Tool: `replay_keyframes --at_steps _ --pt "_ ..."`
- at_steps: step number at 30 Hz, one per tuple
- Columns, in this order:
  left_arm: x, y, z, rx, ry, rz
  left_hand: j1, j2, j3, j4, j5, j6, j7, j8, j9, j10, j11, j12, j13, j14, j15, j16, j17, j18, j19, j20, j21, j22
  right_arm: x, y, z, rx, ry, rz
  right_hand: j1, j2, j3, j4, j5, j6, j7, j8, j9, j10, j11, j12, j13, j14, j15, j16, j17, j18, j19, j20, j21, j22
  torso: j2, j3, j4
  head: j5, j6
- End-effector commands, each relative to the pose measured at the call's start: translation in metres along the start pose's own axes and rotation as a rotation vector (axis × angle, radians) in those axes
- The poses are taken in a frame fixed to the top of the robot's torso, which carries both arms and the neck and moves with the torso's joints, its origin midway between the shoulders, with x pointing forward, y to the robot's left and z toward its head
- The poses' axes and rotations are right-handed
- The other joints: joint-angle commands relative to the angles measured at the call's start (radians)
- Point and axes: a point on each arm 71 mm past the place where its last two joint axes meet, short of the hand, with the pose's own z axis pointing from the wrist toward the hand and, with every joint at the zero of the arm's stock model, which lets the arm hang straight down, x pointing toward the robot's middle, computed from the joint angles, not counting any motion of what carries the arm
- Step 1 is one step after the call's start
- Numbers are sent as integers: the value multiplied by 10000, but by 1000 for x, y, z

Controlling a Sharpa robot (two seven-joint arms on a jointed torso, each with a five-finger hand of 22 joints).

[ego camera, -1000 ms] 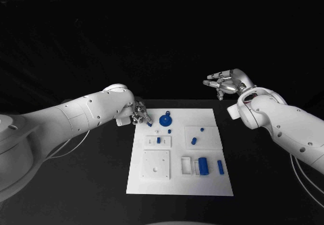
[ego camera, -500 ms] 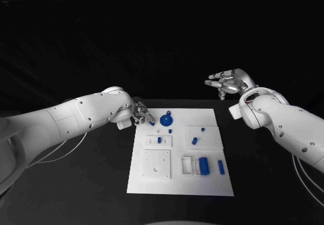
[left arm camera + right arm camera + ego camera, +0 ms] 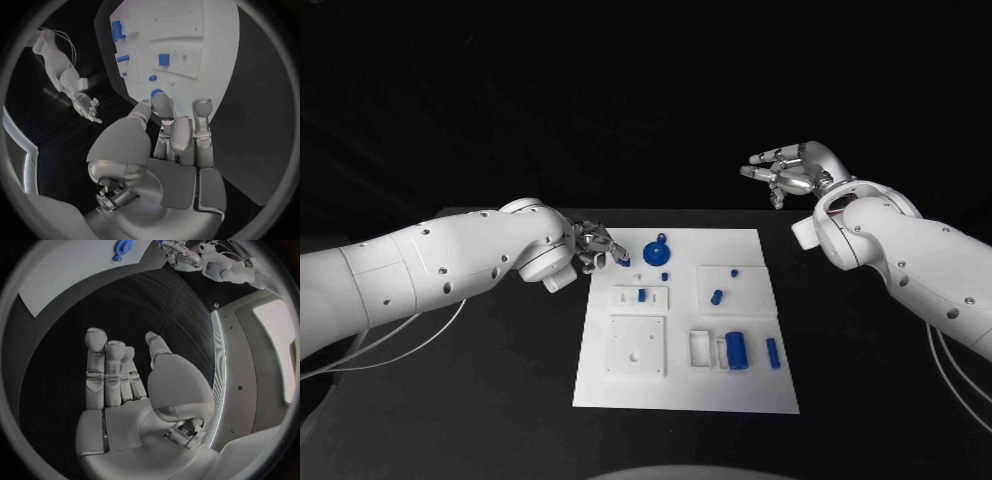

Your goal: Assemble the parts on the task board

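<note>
the white task board (image 3: 687, 390) lies in the middle of the black worktop (image 3: 473, 400), with blue parts on it: a round disc-shaped part (image 3: 656, 251) near its far edge, small pieces (image 3: 715, 297) in the middle recesses, and a cylinder (image 3: 734, 351) with a slim bar (image 3: 770, 352) in the near right slots. the left hand (image 3: 599, 248) hovers at the board's far left corner just beside the disc, fingers curled close together, and whether it pinches a blue piece i cannot tell. the right hand (image 3: 788, 170) is raised beyond the board's far right corner, well apart from it, fingers loosely spread and holding nothing.

A black surface (image 3: 473, 400) carries everything, its far edge fading into dark background; thin pale cables (image 3: 387, 345), apparently, trail across it.
</note>
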Motion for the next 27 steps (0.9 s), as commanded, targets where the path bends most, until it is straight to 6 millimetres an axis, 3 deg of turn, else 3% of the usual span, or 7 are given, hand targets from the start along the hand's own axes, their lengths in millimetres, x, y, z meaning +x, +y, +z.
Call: replay_keyframes --at_steps 1,11,16,27 --pt "2 3 -6 -184 -762 -458 -115 -19 736 -754 121 811 -731 -2 39 443 -102 85 -95 92 -6 -36 33 142 80 -21 73 353 0 0 0 -35 50 -68 -81 -10 12 7 32 15 5 24 16 -10 -31 35 8 42 -13 -17 -10 194 425 -34 21 -9 -37 7 48 -10 -63" --pt "25 17 -13 -460 -719 -64 -161 -28 754 -744 159 829 -741 2 50 442 -103 155 -168 116 -4 -20 68 140 102 -11 149 370 0 -2 0 8 60 -76 -76 -16 8 24 43 28 1 25 16 4 -36 34 5 50 -14 -13 -9 190 430 -35 70 3 -77 45 78 50 -170" --pt "33 20 -11 -495 -615 90 -169 -29 760 -746 164 831 -741 3 54 442 -102 165 -197 118 -1 -19 71 146 91 -3 142 365 1 -1 0 0 80 -64 -76 -16 8 24 43 28 1 25 16 4 -36 34 5 50 -14 -13 -9 190 430 -35 70 3 -55 24 61 33 -157" --pt "42 15 -8 -432 -345 389 -169 -39 753 -745 158 832 -741 7 66 440 -98 197 -252 119 7 -13 86 157 78 20 148 362 2 -1 0 -1 97 -53 -85 -13 1 45 48 37 1 24 16 16 -37 41 10 60 -19 -9 -6 190 433 -39 89 6 -56 33 68 17 -180"
